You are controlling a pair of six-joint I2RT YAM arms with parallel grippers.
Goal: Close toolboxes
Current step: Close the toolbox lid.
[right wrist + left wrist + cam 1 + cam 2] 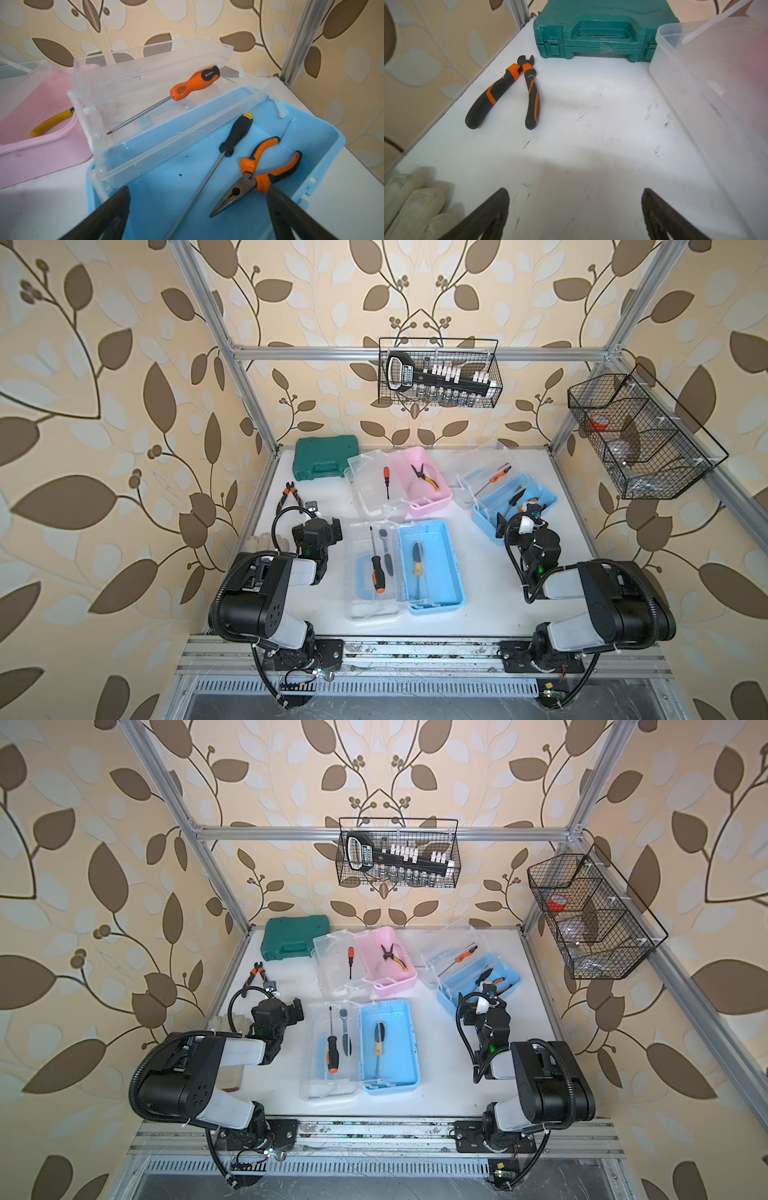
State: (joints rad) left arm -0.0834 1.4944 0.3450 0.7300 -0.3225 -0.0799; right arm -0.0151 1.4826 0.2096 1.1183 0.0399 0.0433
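Blue toolbox (166, 166) glossy plastic; table (591, 124) scuffed matt.

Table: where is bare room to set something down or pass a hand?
Bare: the patch between left gripper, cutters and green case; the strip between the near blue toolbox and right arm. Crowded: the back, where pink toolbox and far blue toolbox sit close.

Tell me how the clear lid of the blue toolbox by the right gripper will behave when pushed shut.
The clear lid looks thin and light, so it probably swings easily and may flex. The orange screwdriver lying in it will likely slide or roll as it tips.
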